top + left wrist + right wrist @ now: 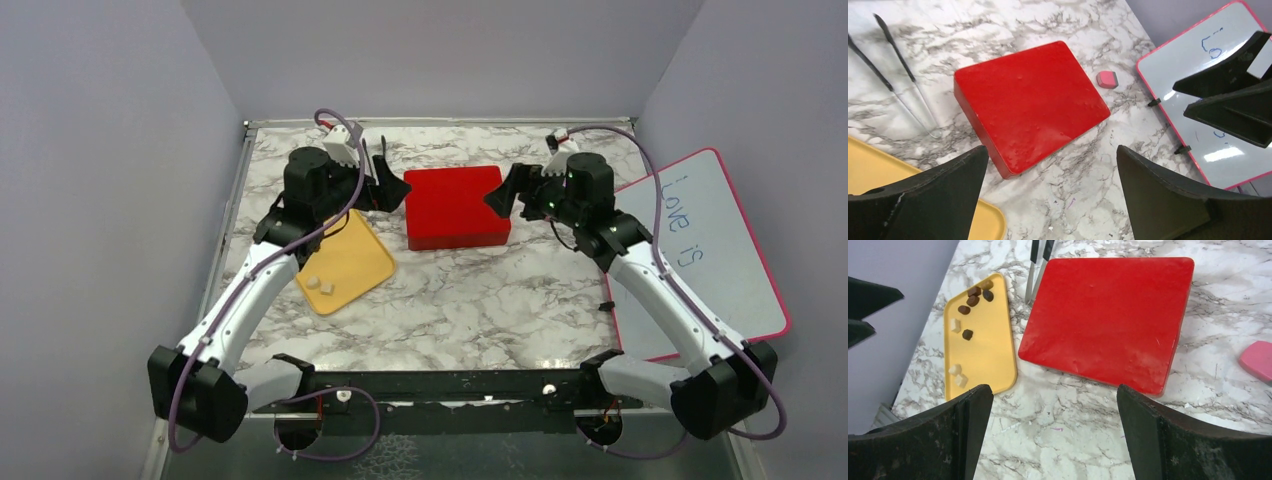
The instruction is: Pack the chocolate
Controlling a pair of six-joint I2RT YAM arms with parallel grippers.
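Red box (456,206) sits lid-down/closed on the marble bench (480,300), flanked by both tools: left tool (388,190) at its left edge, right tool (505,195) at its right edge, both spread wide, nothing pinched. Chocolates (970,300) (brown + pale pcs) lie loose on the yellow tray (990,360), which is just outboard of the left tool, away from the box; none seen in or on the box. Tongs (898,80) lie on the bench left of the box as the left wrist cam sees it. Pink eraser (1107,79) and whiteboard (700,250) are on the right tool's side, not relevant. Judgement: packing is incomplete, since pcs on tray remain to go in; box contents can't tell w/ lid shut. Both tools look posed for the lid, opening or just closed, can't say which.
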